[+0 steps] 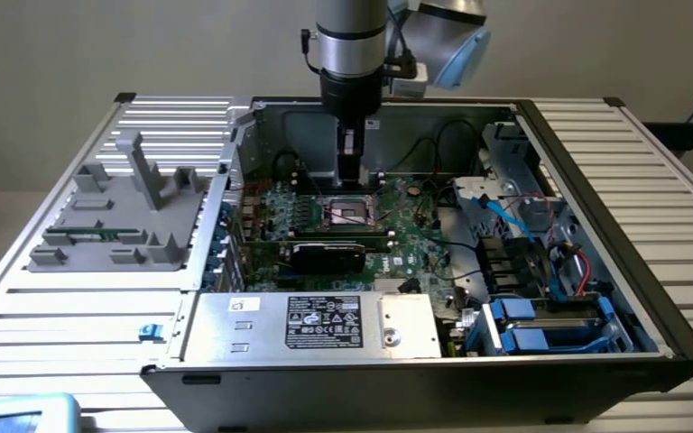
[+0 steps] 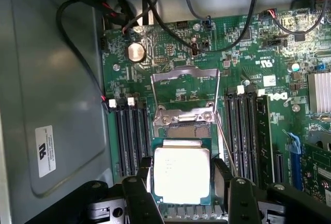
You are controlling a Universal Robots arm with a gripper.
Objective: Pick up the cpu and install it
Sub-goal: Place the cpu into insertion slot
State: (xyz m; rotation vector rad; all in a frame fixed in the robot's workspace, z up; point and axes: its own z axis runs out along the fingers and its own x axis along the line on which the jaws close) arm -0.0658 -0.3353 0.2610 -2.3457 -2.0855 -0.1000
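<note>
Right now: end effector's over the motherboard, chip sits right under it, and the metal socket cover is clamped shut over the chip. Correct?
Not quite. The metal socket cover is flipped open, not clamped shut, and the chip has its silvery top fully uncovered. The wrist view shows this. The rest stands: the end effector is over the motherboard, chip right under it.

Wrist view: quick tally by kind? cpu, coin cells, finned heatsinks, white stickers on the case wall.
cpu: 1
coin cell: 1
finned heatsink: 1
white sticker on the case wall: 1
Total: 4
</note>
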